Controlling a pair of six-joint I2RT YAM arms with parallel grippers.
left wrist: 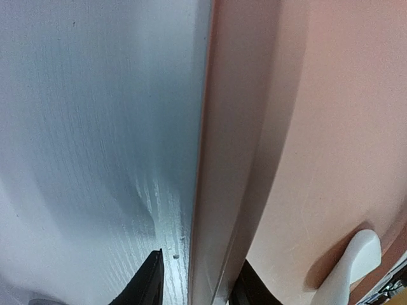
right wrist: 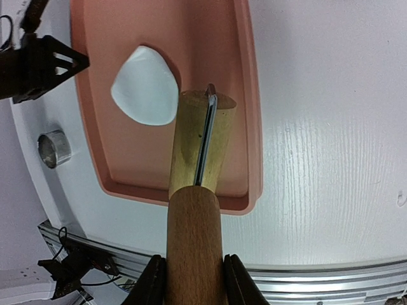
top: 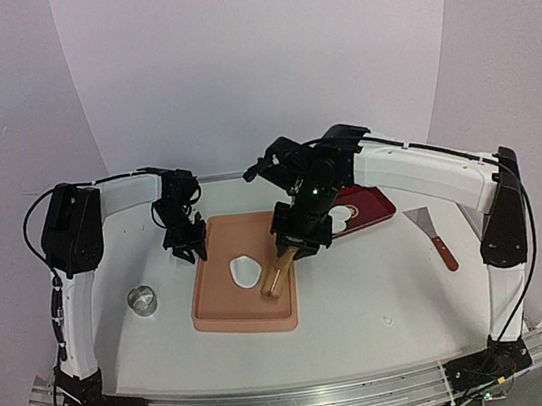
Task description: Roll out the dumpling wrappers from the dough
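Right gripper clamped on pale wooden rolling pin | flat irregular white dough just beside pin's far end, leftward | inside salmon-pink tray

We see a white bench carrying a pink tray. Left of the pink tray sits a metal ring. A dark red tray lies behind its right corner, and a scraper farther right.

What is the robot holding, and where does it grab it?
Right gripper clamps the wooden rolling pin by its near end. Left gripper straddles the rim of the pink tray, not squeezing it.
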